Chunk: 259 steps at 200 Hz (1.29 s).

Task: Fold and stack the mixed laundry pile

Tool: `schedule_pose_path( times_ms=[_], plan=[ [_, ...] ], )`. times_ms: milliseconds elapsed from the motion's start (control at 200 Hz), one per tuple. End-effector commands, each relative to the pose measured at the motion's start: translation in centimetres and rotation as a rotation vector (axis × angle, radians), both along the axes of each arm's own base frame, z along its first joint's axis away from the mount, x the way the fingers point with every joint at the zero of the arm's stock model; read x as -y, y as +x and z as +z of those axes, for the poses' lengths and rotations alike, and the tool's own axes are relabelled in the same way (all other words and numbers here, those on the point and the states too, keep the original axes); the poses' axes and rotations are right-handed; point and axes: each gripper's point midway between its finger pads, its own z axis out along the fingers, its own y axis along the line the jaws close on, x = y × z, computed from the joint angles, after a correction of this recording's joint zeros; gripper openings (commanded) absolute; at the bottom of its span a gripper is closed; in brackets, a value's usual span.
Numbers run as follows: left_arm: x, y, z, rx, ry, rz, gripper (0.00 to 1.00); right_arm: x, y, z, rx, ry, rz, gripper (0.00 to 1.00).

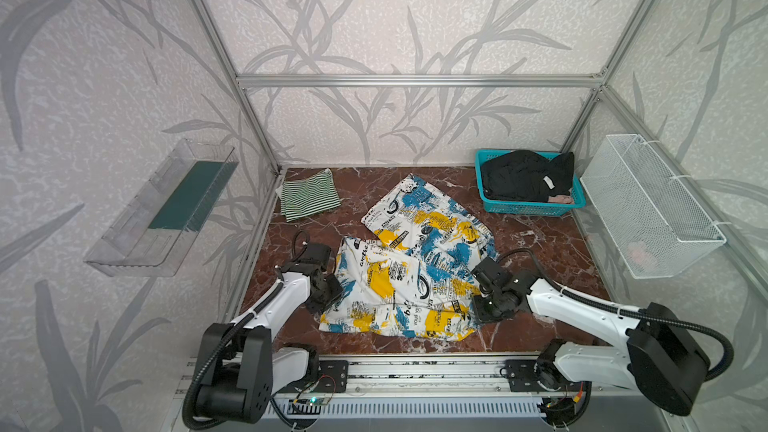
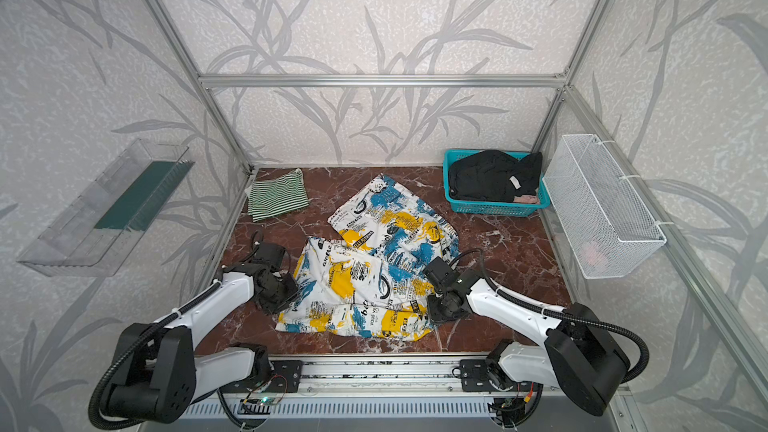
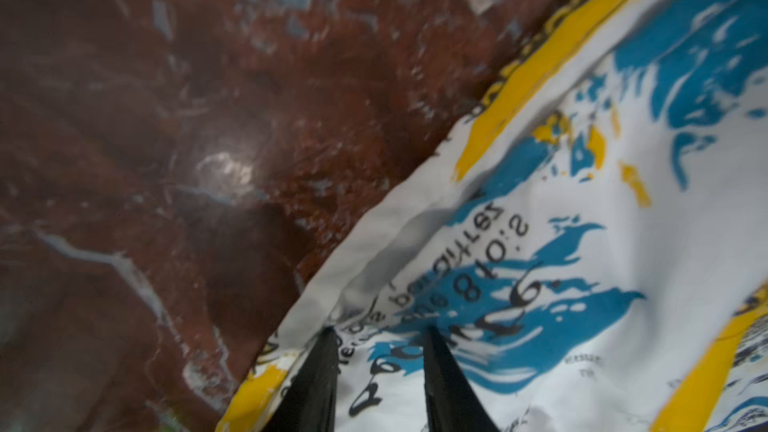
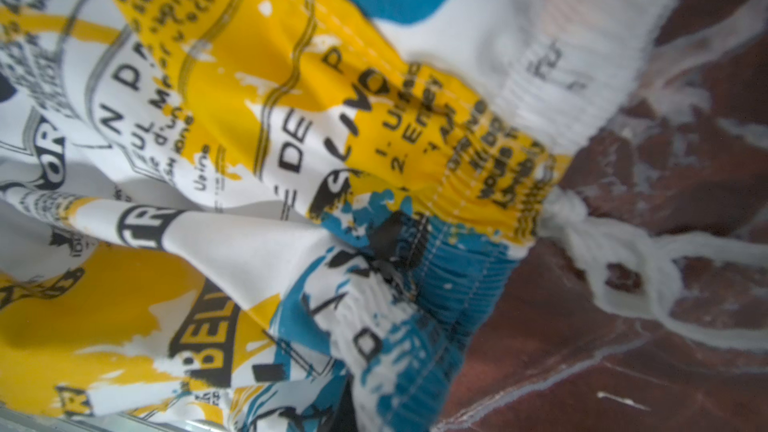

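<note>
Pinching printed garment [image 1: 399,284], right claw [image 1: 477,303], left claw [image 3: 378,334] beside

"BEL", "DE" on printed garment [image 4: 249,243]

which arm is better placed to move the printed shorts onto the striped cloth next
Probably left: the striped cloth lies far left, nearer the left gripper, whose jaws stand apart at the left edge of the printed shorts. The right gripper sits farther off.

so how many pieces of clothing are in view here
4: a green-striped garment folded at the back left, printed shorts spread mid-table, a black garment and a small pinkish piece in the teal basket. More may hide under the black one or in the wire mesh basket.
</note>
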Motion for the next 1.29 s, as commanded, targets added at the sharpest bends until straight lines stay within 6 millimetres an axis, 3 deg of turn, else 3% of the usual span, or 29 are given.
schedule_pose_path(
  times_ms=[0,170,300,420,535,705,825,1110,1290],
  plan=[
    [0.0,1.5,-1.4,0.015,0.010,-0.007,0.31,-0.2,0.8,0.4,0.026,0.004,-0.018,0.00],
    [0.1,4.2,-2.5,-0.003,0.012,-0.025,0.25,-0.6,0.8,0.8,0.017,0.019,-0.013,0.00],
    [0.0,7.5,-2.0,0.001,0.039,-0.065,0.22,-0.6,0.9,1.3,0.024,0.023,-0.014,0.00],
    [0.3,10.7,-0.7,0.024,0.018,-0.083,0.22,-0.8,1.2,1.9,0.030,0.026,-0.009,0.00],
    [0.3,11.9,1.7,0.060,0.024,-0.097,0.29,-1.1,1.4,2.4,0.041,0.037,-0.011,0.00],
    [-1.7,9.4,5.1,0.087,0.101,-0.077,0.50,-1.5,1.6,2.5,0.046,0.059,-0.015,0.00],
    [-2.8,6.2,6.1,0.077,0.140,-0.046,0.52,-1.9,1.6,2.0,0.035,0.070,-0.010,0.00],
    [-3.0,0.2,4.7,0.053,0.113,0.044,0.52,-2.3,1.9,1.6,0.031,0.067,0.027,0.00],
    [-2.2,1.0,4.1,0.148,0.057,0.086,0.52,-2.6,1.9,1.3,0.025,0.075,0.038,0.00]
  ],
)
